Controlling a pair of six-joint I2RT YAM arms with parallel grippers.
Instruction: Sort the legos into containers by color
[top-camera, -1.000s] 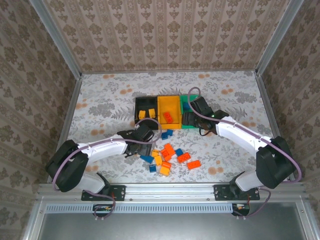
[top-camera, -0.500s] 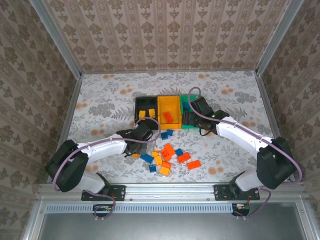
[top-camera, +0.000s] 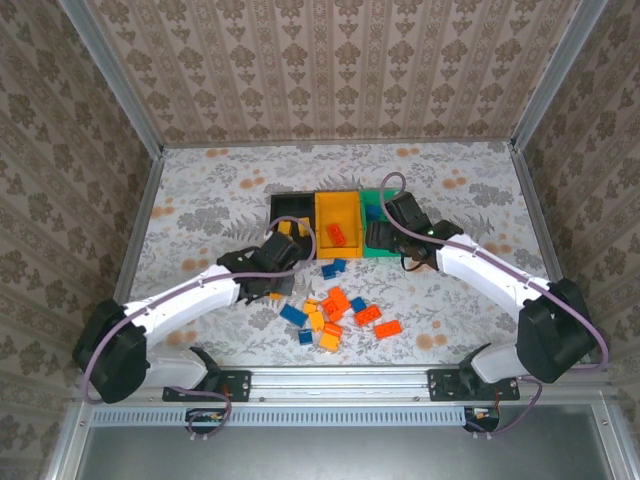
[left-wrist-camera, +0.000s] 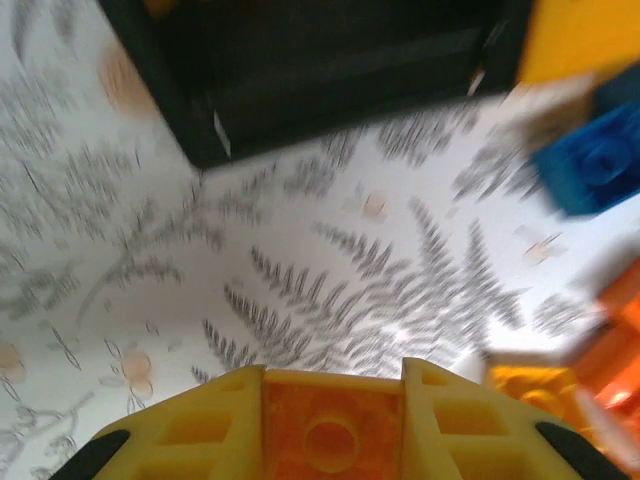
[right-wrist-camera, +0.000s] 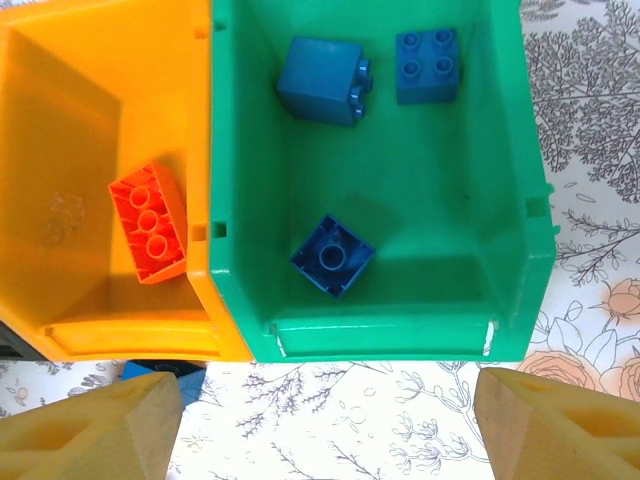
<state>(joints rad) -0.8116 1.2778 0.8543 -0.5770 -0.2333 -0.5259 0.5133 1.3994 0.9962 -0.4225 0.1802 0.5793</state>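
My left gripper (top-camera: 279, 263) is shut on a yellow-orange lego (left-wrist-camera: 332, 430), held above the table just short of the black container (left-wrist-camera: 300, 70). Ahead to its right lies a blue lego (left-wrist-camera: 590, 170). My right gripper (right-wrist-camera: 325, 425) stands open with nothing between its fingers (right-wrist-camera: 90, 430), hovering at the near edge of the green container (right-wrist-camera: 380, 335). That bin holds three blue legos (right-wrist-camera: 333, 255). A red-orange lego (right-wrist-camera: 150, 225) lies in the orange-yellow container (right-wrist-camera: 100, 330). Several loose legos (top-camera: 335, 308) of mixed colours sit on the table in front of the bins.
The three bins (top-camera: 338, 212) stand joined in a row at mid-table. Two blue legos (top-camera: 333, 268) lie just in front of the orange-yellow bin. Patterned walls close in the floral table (top-camera: 200, 200) on three sides.
My left gripper has shut on a yellow-orange lego from the pile's left edge and carried it up and away toward the black bin. The right arm has hardly moved.
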